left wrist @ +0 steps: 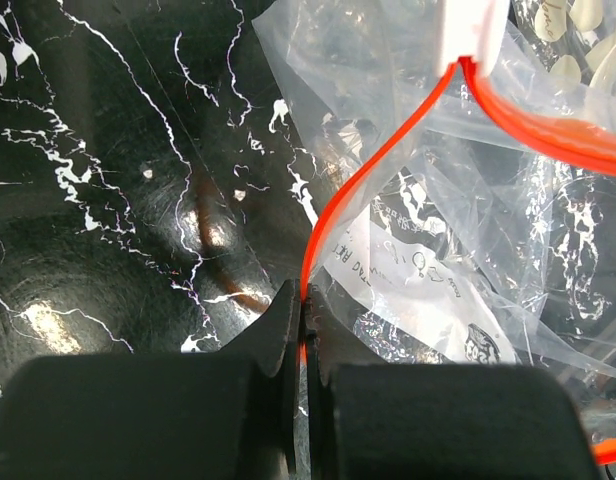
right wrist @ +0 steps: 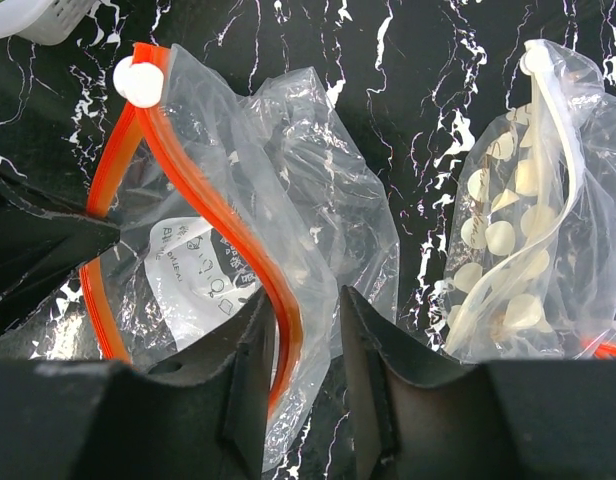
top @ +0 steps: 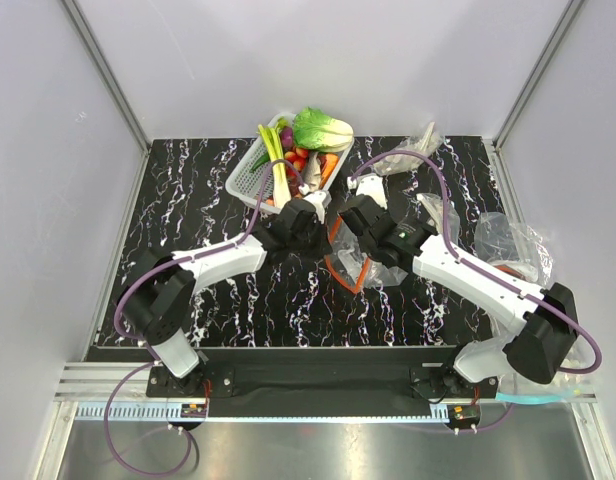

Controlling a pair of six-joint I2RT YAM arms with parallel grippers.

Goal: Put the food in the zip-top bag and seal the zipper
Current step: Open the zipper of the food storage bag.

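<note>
The zip-top bag lies open on the black marbled table between my two grippers, empty, its white label facing up. My left gripper is shut on one lip of the red-orange zipper. My right gripper is open, and the other lip of the zipper runs between its fingers, close to the left finger. The white slider sits at the far end of the mouth. The leek and the other toy vegetables lie in the white basket behind the grippers.
A big leafy cabbage tops the basket. A second clear bag with pale round pieces lies right of the zip-top bag. Crumpled clear bags lie at the table's right side and back. Grey walls enclose the table.
</note>
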